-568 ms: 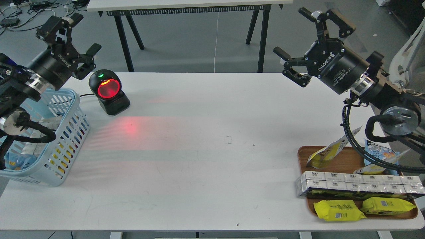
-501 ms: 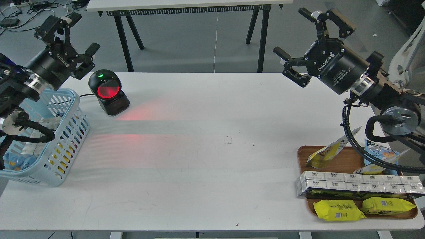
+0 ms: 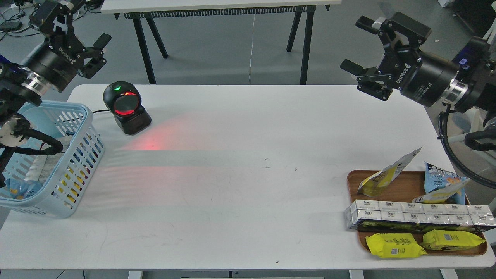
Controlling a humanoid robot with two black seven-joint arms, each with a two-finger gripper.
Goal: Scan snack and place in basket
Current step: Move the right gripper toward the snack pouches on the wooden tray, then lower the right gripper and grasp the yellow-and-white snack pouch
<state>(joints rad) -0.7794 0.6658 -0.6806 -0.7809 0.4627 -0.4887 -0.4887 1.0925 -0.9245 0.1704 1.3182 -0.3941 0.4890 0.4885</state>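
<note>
Snack: the silver-and-yellow pouch (image 3: 387,173) leans on the back left part of our wooden tray (image 3: 353,182) at the table's right end, its top corner pointing up and to the right; nothing is gripping it.
Basket: the light blue basket (image 3: 79,155) sits at the left end of the table, well apart from the tray, with several packs already lying inside.
Scanner: the black scanner (image 3: 126,106) stands near the basket's far right corner, its red window lit and a red glow cast across the white table (image 3: 240,193).
Right gripper: our right gripper (image 3: 362,46) hangs high above the table's far right edge, fingers spread wide and empty, well apart from the pouch.
Left gripper: our left gripper (image 3: 79,23) is raised beyond the basket's far side, fingers spread, holding nothing.
Tray neighbours: a blue chip bag (image 3: 440,182) stands to the pouch's right, a row of silver boxes (image 3: 418,213) lies in front of it, and two flat yellow packs (image 3: 395,245) lie nearest us.
Step in hand: we judge that a fresh pick is due, with both arms clear and no item in either gripper.
Next move: we would bring the right gripper down over the pouch's raised top edge and close there, taking care not to nudge the chip bag or the boxes, then carry it to the scanner's window.
</note>
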